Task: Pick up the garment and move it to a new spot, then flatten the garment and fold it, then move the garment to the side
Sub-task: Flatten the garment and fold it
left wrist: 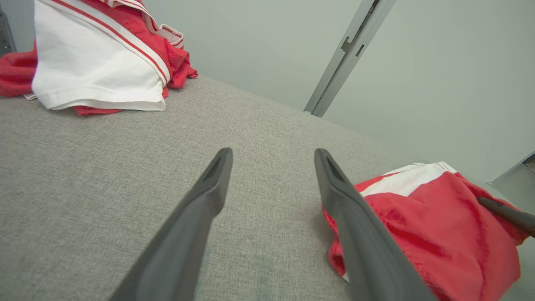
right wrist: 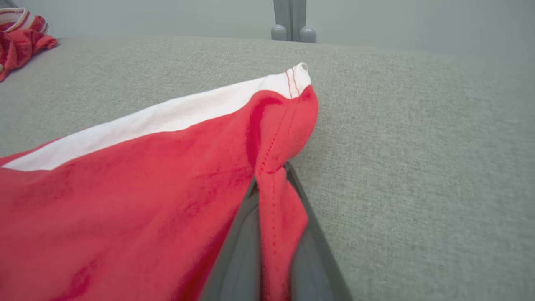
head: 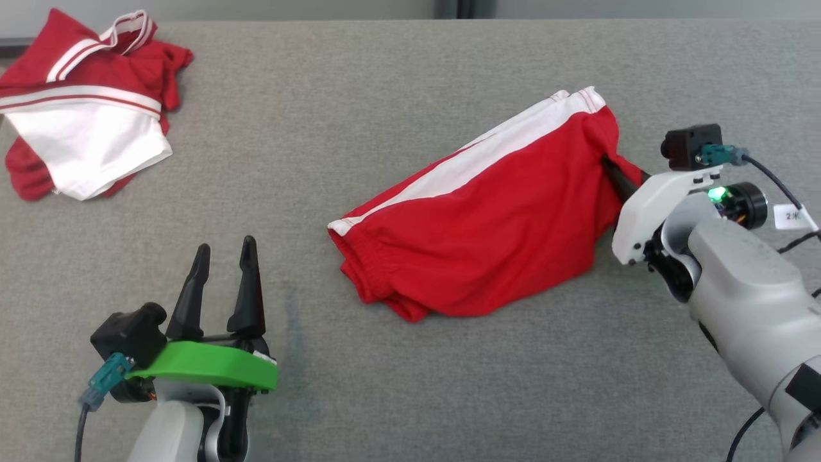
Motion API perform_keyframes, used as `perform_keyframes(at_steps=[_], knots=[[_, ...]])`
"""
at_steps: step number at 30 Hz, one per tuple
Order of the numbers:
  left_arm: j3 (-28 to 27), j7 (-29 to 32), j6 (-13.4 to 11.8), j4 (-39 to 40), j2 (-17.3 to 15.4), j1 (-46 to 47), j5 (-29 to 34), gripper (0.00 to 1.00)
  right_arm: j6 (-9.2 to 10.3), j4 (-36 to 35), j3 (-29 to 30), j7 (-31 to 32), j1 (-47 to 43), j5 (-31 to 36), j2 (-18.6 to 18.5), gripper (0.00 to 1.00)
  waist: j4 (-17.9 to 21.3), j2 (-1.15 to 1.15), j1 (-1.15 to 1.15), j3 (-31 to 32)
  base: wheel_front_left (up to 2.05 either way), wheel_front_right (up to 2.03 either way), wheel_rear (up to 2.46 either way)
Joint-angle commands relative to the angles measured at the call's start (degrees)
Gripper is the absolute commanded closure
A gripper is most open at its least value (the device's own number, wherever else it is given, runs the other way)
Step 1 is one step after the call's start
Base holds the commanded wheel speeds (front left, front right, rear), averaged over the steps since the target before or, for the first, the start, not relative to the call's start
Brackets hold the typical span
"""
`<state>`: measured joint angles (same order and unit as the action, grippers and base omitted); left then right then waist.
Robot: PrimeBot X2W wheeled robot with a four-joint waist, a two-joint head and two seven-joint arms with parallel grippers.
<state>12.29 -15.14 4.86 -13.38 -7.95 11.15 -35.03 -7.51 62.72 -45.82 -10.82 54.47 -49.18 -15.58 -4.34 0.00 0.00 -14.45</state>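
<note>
The garment (head: pixel 487 218) is a pair of red shorts with a white side stripe, lying crumpled right of the table's middle. My right gripper (head: pixel 617 172) is shut on the hem at its right edge. In the right wrist view the red hem (right wrist: pixel 276 209) is pinched between the two dark fingers (right wrist: pixel 240 242). My left gripper (head: pixel 226 263) stands open at the lower left, well clear of the shorts, nothing between its fingers. From the left wrist the shorts (left wrist: pixel 434 225) lie to the right of the open left gripper (left wrist: pixel 271 156).
A second red and white garment (head: pixel 83 109) lies bunched at the table's far left corner, also seen from the left wrist as a red and white heap (left wrist: pixel 100 62). The grey cloth tabletop (head: pixel 359 96) stretches between them. A wall runs behind the table.
</note>
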Motion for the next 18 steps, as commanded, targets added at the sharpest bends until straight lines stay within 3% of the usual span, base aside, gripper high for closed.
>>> perform_keyframes(at_steps=[1, 11, 18], knots=[[-0.46, 0.00, 0.31, -0.23, 0.06, 0.18, 0.91, 0.00, 0.04, -0.12, 0.34, -0.89, -1.97, -0.89, -0.16, 1.00, 3.29, 0.00, 0.00, 2.32, 0.00, 0.00, 0.00], [-1.38, 0.00, 1.11, -1.28, 0.73, -1.66, 3.18, 0.00, 0.05, -2.34, 5.46, -4.38, -9.60, -1.94, -0.08, 1.00, 10.29, 0.00, 0.00, 5.60, 0.00, 0.00, 0.00], [-1.71, -0.01, 1.27, -1.22, 1.49, -2.50, 3.92, 0.00, 0.05, -7.26, 16.27, -4.41, -15.20, 3.15, 0.16, 1.00, 11.68, 0.00, 0.00, 6.23, 0.00, 0.00, 0.00]])
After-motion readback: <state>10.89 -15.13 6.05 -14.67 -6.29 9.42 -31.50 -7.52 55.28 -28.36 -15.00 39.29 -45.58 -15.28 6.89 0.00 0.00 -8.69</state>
